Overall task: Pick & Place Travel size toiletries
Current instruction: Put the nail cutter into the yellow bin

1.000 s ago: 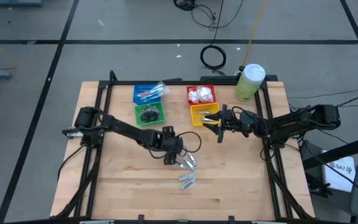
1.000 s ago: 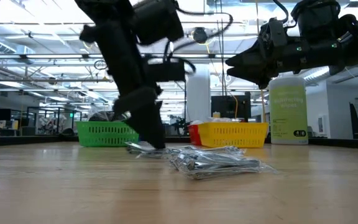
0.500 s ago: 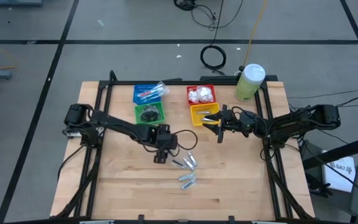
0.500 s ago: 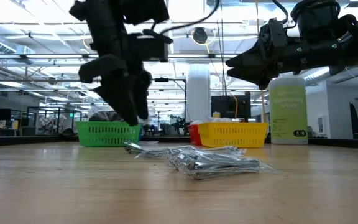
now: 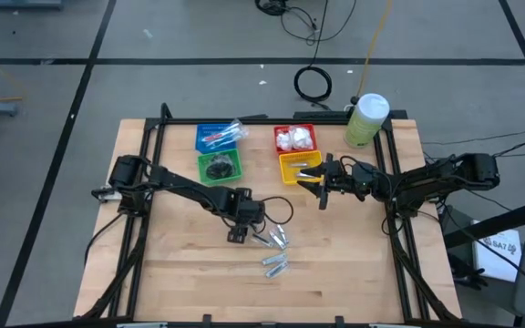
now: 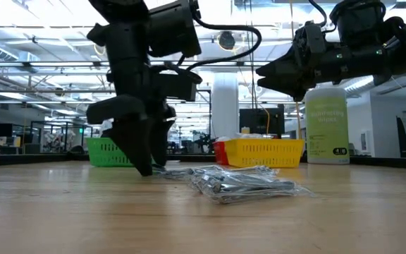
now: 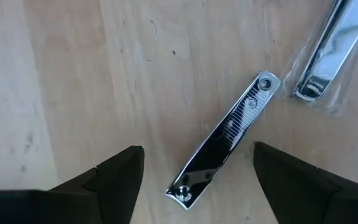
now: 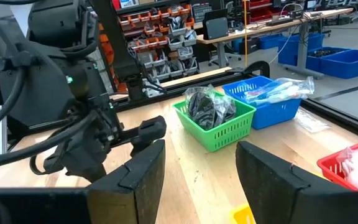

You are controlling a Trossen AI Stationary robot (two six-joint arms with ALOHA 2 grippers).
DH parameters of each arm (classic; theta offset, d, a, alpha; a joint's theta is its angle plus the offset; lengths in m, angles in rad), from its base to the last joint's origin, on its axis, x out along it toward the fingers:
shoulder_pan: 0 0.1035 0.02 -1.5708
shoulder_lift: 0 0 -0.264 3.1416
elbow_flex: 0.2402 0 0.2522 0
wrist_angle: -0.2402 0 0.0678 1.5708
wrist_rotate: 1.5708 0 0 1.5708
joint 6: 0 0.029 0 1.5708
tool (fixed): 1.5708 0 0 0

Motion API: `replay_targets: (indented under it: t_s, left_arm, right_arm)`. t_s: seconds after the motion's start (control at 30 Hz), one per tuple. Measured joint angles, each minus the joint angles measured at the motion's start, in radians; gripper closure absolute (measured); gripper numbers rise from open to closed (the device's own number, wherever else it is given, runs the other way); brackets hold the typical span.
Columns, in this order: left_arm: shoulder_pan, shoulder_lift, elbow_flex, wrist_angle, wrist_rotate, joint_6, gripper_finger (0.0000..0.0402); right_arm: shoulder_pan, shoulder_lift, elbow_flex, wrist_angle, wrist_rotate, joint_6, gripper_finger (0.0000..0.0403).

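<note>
A bare silver nail-clipper-like piece [image 7: 225, 140] lies flat on the wood, just left of a small cluster of silver toiletries [image 5: 273, 240]. My left gripper [image 7: 197, 155] points down over it, open, with one finger on each side and clear of it. In the low view its fingertips [image 6: 145, 166] stand close above the table. A second silver piece in clear wrap [image 7: 325, 53] lies beside the bare one, and another wrapped pack [image 5: 276, 265] lies nearer the table's front edge. My right gripper [image 5: 322, 185] hovers level and open by the yellow basket [image 5: 297, 165].
Four small baskets stand at the table's far side: blue [image 5: 217, 137], green [image 5: 219, 167], red [image 5: 294, 138] and yellow. A tall pale-green canister [image 5: 365, 118] stands at the far right corner. Bare wood lies toward the near edge.
My left gripper rose from the silver pieces and swung a little toward the table's left edge. It then came down again, rolled about its own line, and now stands just left of where it was. The silver pieces lie as before.
</note>
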State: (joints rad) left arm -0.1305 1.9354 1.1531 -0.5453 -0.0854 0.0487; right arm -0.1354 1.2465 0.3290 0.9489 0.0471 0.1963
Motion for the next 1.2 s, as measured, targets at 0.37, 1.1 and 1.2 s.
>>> replay_targets:
  t_s: [0.37, 1.1, 1.2]
  left_arm:
    - [-0.001, -0.003, -0.005, 0.026, 0.088, -0.080, 0.0269]
    - [-0.070, -0.146, -0.008, 0.136, -0.389, 0.059, 0.0368]
    - [-0.106, -0.170, -0.008, 0.180, -0.643, 0.201, 0.0368]
  right_arm:
    - [0.000, 0.000, 0.000, 0.000, 0.000, 0.000, 0.0218]
    - [0.000, 0.000, 0.000, -0.003, 0.010, 0.005, 0.0218]
    - [0.000, 0.000, 0.000, 0.004, 0.080, 0.042, 0.0218]
